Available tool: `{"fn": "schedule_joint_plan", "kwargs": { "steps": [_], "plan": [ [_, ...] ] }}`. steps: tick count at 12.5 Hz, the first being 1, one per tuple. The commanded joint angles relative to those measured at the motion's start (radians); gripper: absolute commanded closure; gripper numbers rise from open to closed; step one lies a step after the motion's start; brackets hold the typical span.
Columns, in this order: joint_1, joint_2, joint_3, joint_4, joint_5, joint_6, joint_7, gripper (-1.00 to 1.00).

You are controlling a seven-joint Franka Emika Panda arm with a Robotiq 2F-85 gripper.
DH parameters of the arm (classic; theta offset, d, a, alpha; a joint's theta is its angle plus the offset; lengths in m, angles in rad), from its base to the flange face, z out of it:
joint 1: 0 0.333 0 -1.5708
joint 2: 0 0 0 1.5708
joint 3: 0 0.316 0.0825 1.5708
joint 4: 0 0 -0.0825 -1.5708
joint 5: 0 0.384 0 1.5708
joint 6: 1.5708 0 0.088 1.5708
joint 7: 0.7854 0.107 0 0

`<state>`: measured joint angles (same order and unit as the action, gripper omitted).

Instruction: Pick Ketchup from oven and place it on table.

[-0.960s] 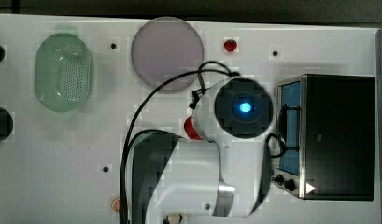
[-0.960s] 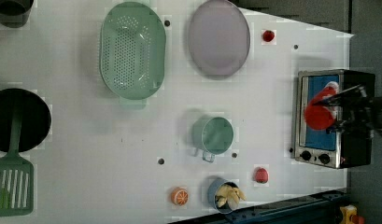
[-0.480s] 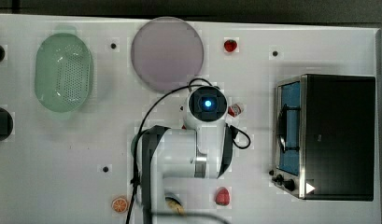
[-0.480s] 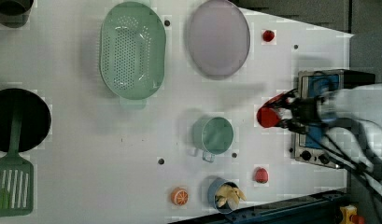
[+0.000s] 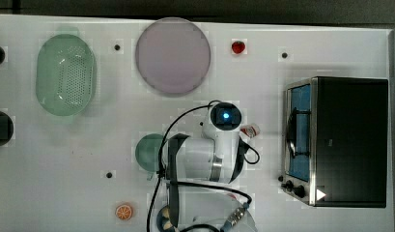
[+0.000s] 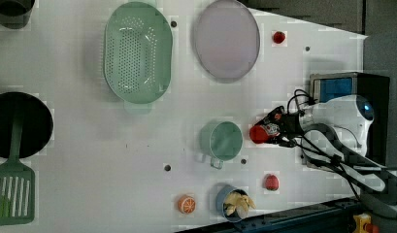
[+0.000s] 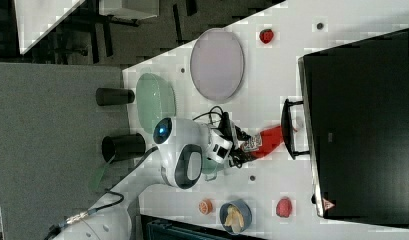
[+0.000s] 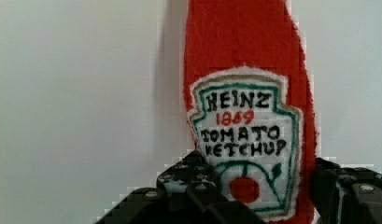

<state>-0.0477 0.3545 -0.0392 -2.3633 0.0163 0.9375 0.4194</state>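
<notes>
Ketchup (image 8: 247, 116), seemingly soft, light and fabric-covered, is hanging beside the oven (image 5: 347, 140), gripper (image 8: 254, 196) clamping it at its label end, likely squashing rather than slipping.

shell: glossy white rounded plastic arm (image 5: 200, 159) with bulbous joint housings
joint bands: black rings and a dark oval inset (image 7: 187, 167) between the white segments
status light: round black cap with a glowing blue dot (image 5: 226, 116); seen again as a blue glow in the right view and the left view
cables: thin black looping wires (image 5: 178, 128) along the links, a thicker one ending in a silver metal connector (image 5: 236, 214)
fingers: black blocky pads (image 8: 198, 191) with small round screws
</notes>
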Motion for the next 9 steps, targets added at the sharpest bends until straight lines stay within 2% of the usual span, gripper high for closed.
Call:
{"fn": "schedule_joint_plan", "kwargs": {
  "steps": [1, 5, 9],
  "plan": [
    [0.004, -0.079, 0.024, 0.027, -0.010, 0.039, 0.058, -0.03],
    [0.006, -0.135, 0.030, 0.049, -0.010, 0.022, 0.058, -0.99],
    [0.006, -0.276, 0.030, 0.168, -0.009, -0.204, 0.058, -1.00]
  ]
}}
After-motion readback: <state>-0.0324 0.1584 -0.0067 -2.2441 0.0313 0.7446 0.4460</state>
